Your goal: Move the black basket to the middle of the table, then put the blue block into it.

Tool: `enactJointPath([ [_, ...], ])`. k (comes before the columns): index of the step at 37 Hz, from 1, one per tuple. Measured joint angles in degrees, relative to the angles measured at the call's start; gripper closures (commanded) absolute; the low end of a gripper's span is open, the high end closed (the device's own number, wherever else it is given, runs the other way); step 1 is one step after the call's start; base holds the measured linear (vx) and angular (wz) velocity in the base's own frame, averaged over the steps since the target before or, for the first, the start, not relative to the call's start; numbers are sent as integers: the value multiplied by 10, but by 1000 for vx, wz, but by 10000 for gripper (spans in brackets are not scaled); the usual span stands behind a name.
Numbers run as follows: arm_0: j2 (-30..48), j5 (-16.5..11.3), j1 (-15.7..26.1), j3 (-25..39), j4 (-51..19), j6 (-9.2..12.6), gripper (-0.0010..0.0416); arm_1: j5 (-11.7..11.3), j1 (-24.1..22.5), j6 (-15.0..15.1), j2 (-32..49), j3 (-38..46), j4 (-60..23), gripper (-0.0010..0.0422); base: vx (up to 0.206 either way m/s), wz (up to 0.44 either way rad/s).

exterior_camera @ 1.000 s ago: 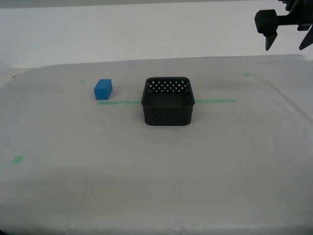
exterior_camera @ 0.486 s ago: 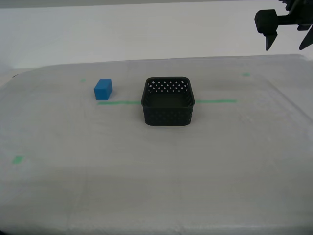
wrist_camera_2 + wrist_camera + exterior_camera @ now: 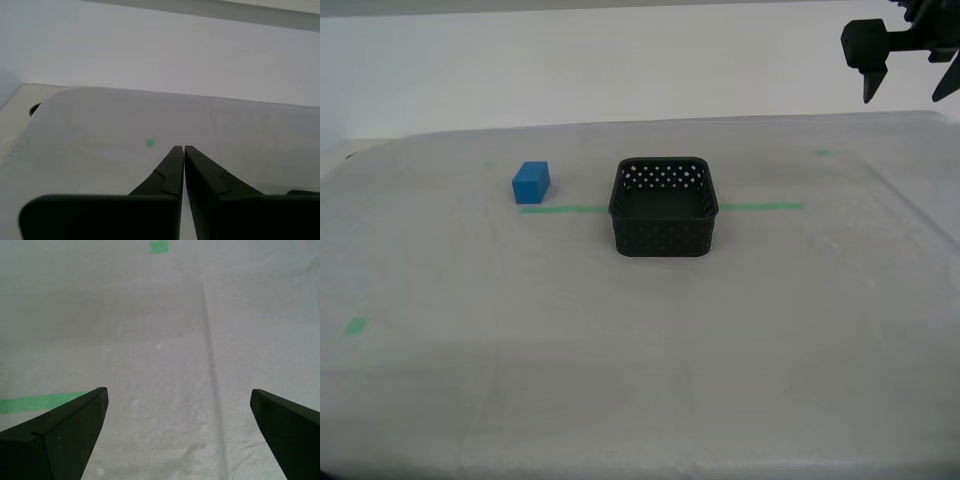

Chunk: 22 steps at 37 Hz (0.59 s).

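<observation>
The black basket stands upright and empty near the middle of the table, across the green tape line. The blue block lies on the cloth towards the exterior view's left of the basket, apart from it. High at the exterior view's right hangs my first gripper, open and holding nothing; its wrist view shows the wide-apart fingers of my first gripper over bare cloth. My second gripper is shut with nothing between its fingers and does not show in the exterior view. Neither wrist view shows the block; a bit of the basket shows at the lower right of the second.
Small green marks dot the cloth, one at the far right of the exterior view. A pale wall rises behind the table. The table's rounded far corner and a dark hole show in the second wrist view.
</observation>
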Motion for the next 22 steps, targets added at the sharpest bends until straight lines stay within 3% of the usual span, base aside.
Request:
enactJointPath([
  [4, 0, 0, 0, 0, 0, 0, 7, -3, -4, -1, 1, 19, -46, 412, 0, 0],
  [11, 0, 0, 0, 0, 0, 0, 7, -28, -16, -2, 11, 62, -126, 412, 0, 0],
  [22, 0, 0, 0, 0, 0, 0, 7, -32, -36, -15, 70, 130, -210, 412, 0, 0],
])
